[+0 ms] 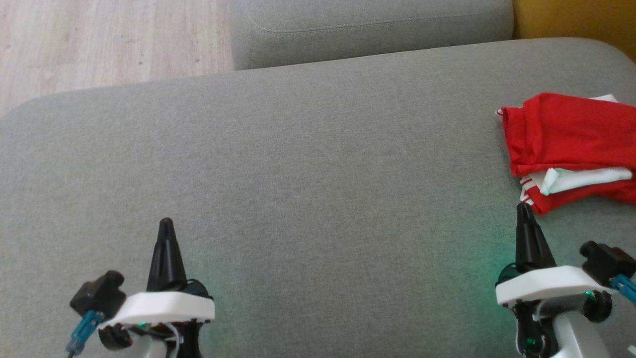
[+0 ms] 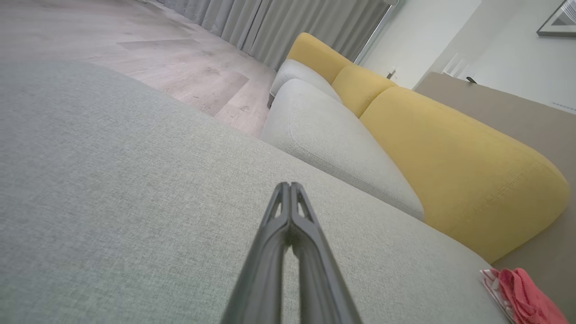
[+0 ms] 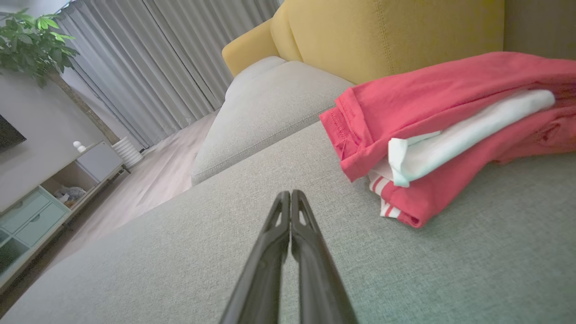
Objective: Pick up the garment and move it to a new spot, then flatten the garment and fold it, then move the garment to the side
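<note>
The garment (image 1: pixel 566 134) is held by neither gripper. The right gripper (image 1: pixel 522 209), fingers pressed together and empty, points just beside its near corner. The left gripper (image 1: pixel 166 223), likewise closed, sits well apart to the left. The folded red-and-white cloth lies at the grey cushion's (image 1: pixel 318 164) right edge.

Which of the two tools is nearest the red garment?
The right tool, its shut tip close beside the garment; the left tool is far across the grey cushion.
</note>
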Motion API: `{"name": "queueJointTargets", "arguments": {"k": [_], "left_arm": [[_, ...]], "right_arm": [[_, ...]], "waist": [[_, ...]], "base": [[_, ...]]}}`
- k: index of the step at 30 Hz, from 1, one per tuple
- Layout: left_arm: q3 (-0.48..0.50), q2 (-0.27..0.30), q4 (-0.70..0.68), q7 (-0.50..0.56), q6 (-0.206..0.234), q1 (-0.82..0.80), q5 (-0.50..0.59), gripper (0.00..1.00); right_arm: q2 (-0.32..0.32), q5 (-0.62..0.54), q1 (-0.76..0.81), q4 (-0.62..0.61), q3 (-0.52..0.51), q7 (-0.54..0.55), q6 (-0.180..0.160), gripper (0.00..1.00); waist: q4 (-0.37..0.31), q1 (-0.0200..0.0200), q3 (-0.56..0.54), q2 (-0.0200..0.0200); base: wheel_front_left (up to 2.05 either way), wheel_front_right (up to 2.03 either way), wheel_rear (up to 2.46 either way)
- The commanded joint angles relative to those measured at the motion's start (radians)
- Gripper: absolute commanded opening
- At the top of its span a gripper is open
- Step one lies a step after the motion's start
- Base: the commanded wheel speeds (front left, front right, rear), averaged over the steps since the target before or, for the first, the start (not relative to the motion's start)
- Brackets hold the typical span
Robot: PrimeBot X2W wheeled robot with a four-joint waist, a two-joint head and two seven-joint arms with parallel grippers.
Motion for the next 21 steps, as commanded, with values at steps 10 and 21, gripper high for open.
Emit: {"name": "queueJointTargets", "arguments": {"k": [10, 21], "left_arm": [[0.039, 0.007, -0.031, 0.03, -0.015, -0.042, -0.113, 0.0], [0.065, 0.008, -0.031, 0.065, -0.026, -0.042, -0.228, 0.0]], "right_arm": [[-0.005, 0.133, -0.036, -0.049, -0.012, 0.031, 0.0, 0.0], [-0.005, 0.266, -0.034, -0.06, -0.023, 0.066, 0.0, 0.0]], "waist": [[0.005, 0.0, -0.006, -0.0001], [0.012, 0.0, -0.014, -0.0001]], "base": [[0.0, 0.0, 0.0], [0.0, 0.0, 0.0]]}}
